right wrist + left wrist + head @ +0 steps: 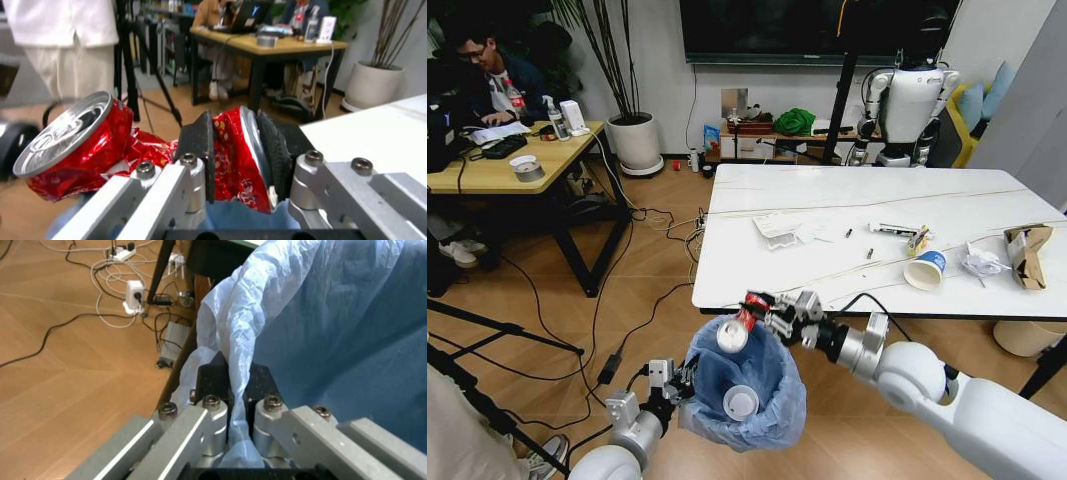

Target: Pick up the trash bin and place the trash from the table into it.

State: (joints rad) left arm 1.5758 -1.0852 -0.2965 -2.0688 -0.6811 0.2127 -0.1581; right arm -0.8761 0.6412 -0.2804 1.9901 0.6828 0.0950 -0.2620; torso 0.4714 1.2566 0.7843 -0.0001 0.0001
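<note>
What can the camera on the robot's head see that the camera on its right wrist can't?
Head view alone: a white paper cup on the white marble-look table, and the left gripper pinching the blue-bagged trash bin. Both: the dented silver lid, and the right gripper squeezing a crushed red can above the bin.

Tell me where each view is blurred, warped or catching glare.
Head view: wide-angle bending curves the table edge. Left wrist view: the close left gripper is soft where it pinches the trash bin liner. Right wrist view: the crushed red can in the right gripper glints; the room behind is blurred.
</note>
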